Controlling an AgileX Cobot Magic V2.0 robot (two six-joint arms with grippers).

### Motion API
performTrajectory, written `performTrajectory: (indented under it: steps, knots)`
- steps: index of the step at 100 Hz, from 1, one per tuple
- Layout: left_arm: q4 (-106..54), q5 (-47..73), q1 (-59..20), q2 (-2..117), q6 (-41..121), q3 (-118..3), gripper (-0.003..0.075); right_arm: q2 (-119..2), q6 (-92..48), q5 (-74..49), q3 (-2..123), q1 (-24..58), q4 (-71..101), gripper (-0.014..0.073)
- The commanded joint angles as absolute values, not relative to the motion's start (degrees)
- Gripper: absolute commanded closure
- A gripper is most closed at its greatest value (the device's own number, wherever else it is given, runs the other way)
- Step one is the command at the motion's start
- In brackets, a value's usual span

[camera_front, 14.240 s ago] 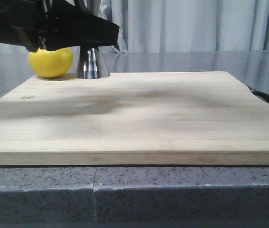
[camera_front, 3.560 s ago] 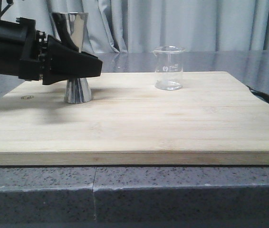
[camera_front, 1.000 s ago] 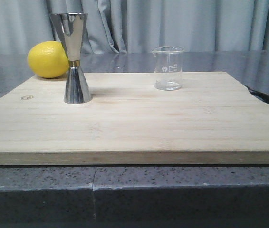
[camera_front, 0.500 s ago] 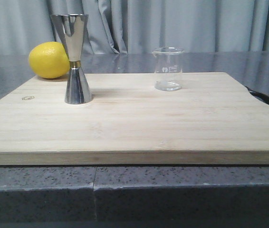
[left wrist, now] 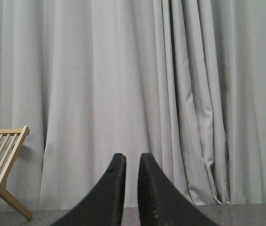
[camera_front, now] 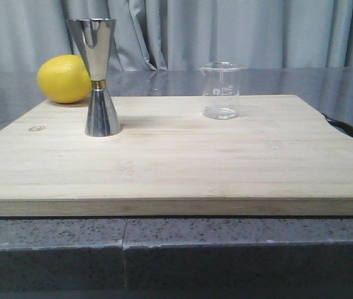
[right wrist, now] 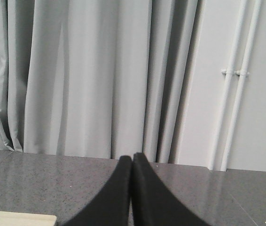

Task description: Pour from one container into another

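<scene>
Glass beaker (camera_front: pixel 221 90) stands upright on cutting board (camera_front: pixel 183 156), far-centre, well apart from steel jigger (camera_front: pixel 98 76) by lemon (camera_front: pixel 64 78). Prob. light, slick, fragile: grip mid-wall, gently. Both arms pulled back, facing curtain; left gripper (left wrist: pixel 128 162) slightly apart, right gripper (right wrist: pixel 132 161) tips together, both empty.

Staged kitchen-style test bench; grey curtain (camera_front: pixel 257 31) backdrop; speckled stone counter (camera_front: pixel 226 249); wooden cutting board (camera_front: pixel 176 162); lemon (camera_front: pixel 64 78)
</scene>
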State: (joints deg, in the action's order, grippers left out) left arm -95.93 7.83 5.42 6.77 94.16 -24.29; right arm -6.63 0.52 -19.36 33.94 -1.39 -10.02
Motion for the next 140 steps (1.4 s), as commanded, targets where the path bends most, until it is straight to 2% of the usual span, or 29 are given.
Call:
performTrajectory:
  steps: [1,32,50,93,140]
  knots:
    - [-97.0,8.2,5.0,7.4,93.6,-25.0,0.0739,-6.9,0.0,-15.7,35.2,-1.3,-10.2,0.0666]
    - [-96.9,12.5,5.0,3.1,93.6,-22.6,0.0739,1.9,-2.2,-19.2,31.5,-1.3,-8.3,0.0666]
    - [-96.6,12.6,5.0,-1.9,93.6,-21.8,0.0739,1.4,-2.2,-23.8,29.4,-1.3,-4.9,0.0666]
    - [-97.4,11.1,5.0,-1.7,93.6,-10.6,0.0739,1.7,-2.2,-26.9,24.5,-1.3,-4.9,0.0666]
    - [-97.5,11.4,5.0,-1.7,93.6,-8.6,0.0739,1.7,-2.2,-27.2,24.4,-1.3,-4.2,0.0666]
